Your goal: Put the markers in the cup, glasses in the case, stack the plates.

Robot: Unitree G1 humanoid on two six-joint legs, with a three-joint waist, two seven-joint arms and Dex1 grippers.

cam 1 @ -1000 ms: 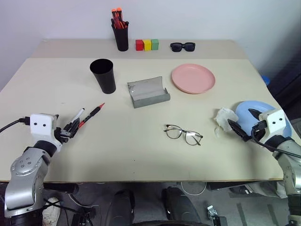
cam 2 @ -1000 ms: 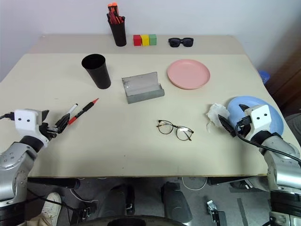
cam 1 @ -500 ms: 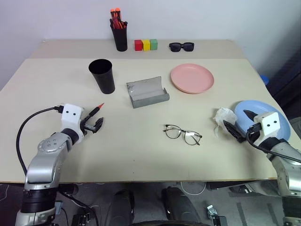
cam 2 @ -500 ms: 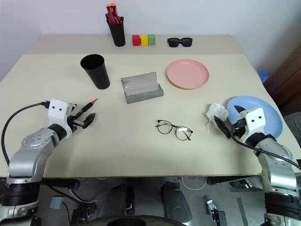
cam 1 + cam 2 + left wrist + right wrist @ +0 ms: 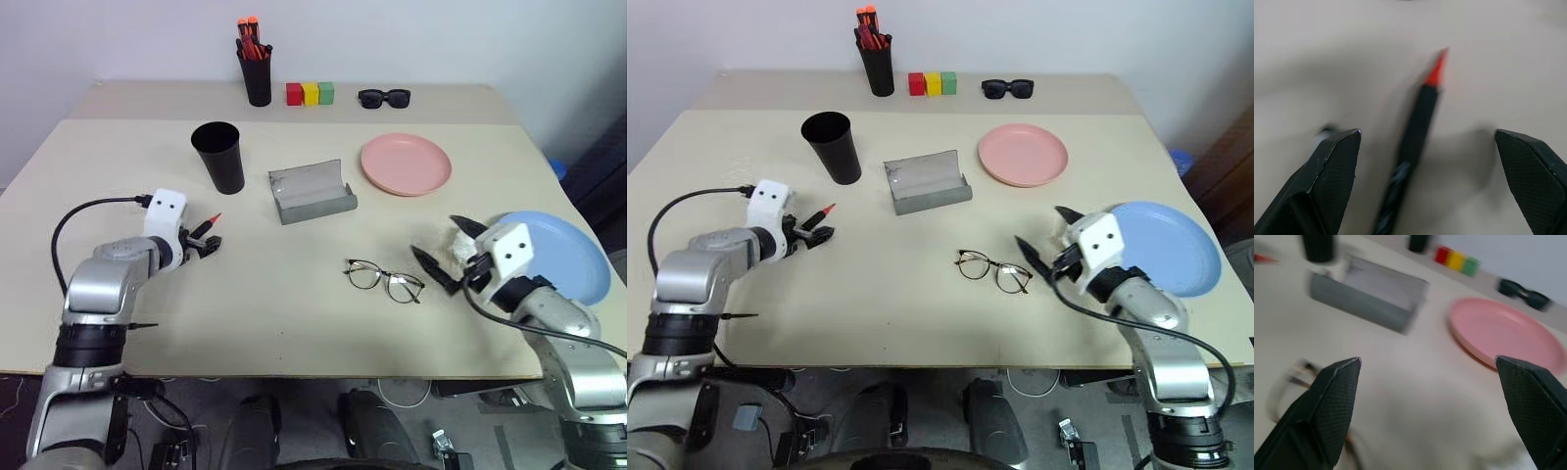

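Beige and matte, the desk is carrying everything under a plain white wall. Near its left side the left gripper is hovering with its two black fingers spread wide and holding nothing; the slim red-tipped marker with a black barrel is lying between those fingers in the left wrist view, its long axis running roughly along the gripper's pointing line, red tip away from the wrist and towards the plain black tapered plastic cup, which is standing beyond it. The left arm is plainly the nearer one for this marker (the second marker is showing, at most, as a blurred speck beside one finger, too unclear to place). On the other side the right gripper is likewise gaping and empty, aiming across at the thin wire-framed eyeglasses lying just beside it, lenses flat on the desk. Farther back the grey hinged glasses case is sitting open, with the salmon pink round plate to its right. The light blue plate is lying at the right edge.
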